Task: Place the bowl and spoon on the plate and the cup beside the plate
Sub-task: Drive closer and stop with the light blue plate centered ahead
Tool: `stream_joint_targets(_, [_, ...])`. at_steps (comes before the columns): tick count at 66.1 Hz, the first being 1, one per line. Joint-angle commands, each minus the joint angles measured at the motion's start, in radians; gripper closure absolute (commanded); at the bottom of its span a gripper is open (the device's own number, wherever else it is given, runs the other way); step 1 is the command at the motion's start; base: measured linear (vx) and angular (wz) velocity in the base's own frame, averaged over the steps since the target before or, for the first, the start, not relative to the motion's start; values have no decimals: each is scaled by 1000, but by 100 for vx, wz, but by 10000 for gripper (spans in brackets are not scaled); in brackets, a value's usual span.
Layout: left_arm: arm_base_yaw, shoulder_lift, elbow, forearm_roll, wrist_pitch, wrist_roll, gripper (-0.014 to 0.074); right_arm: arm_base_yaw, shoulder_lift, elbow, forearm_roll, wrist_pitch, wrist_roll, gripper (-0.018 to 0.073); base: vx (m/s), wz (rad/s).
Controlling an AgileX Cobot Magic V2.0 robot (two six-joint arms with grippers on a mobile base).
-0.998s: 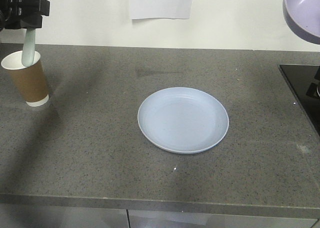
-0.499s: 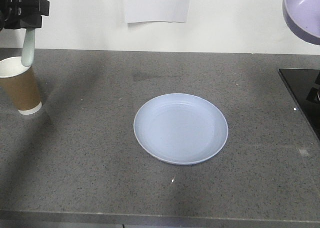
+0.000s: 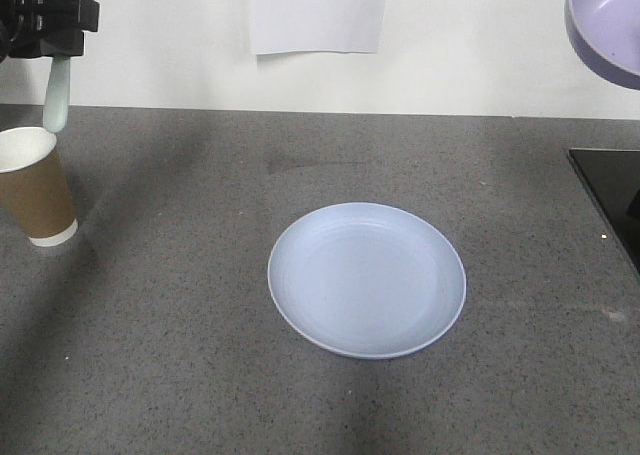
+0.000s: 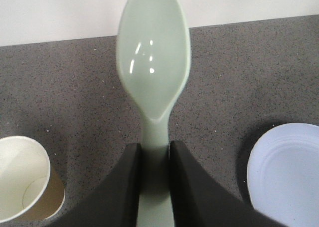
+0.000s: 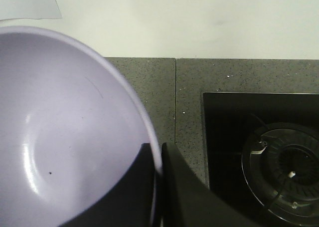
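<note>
– Black fingers on the left gripper (image 4: 154, 154): how do they stand?
– They are clamped on the short flat handle of the small pale mint-green plastic spoon (image 4: 153, 57), one finger on each side. The oval head juts out past the fingertips, its hollow side facing the wrist camera.
– And where is that from the round shallow pale blue-lilac plastic plate (image 3: 366, 278)?
– Far to the plate's left and raised off the grey speckled stone counter (image 3: 200, 335). The spoon is held head up. Just below it, also well left of the plate, the brown paper cup with a white rim (image 3: 35, 190) stands upright on the counter. The wrist view shows the cup off to one side of the spoon, not around it.
– What about the right gripper (image 5: 157, 154)?
– It is pinched on the rim of the small round lavender-purple plastic bowl (image 5: 65, 132), one finger inside the wall and one outside. The bowl is held high and to the plate's right, tilted so its smooth inside shows.
– Anything else near the plate?
– A black glass hob (image 5: 264, 152) is set into the counter on the plate's right. A white paper sheet (image 3: 318, 13) hangs on the pale wall behind. The plate itself lies flat, touching only the counter.
</note>
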Motion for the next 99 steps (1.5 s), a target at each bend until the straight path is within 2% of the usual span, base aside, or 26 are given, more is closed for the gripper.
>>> stream_joint_targets(1, [-6, -38, -31, -13, -58, -10, 603, -6, -30, -31, 11, -67, -7, 565, 7, 1])
stream_joint_targets(99, [-6, -38, -31, -13, -58, -10, 603, -6, -30, -31, 11, -67, -7, 565, 1, 0])
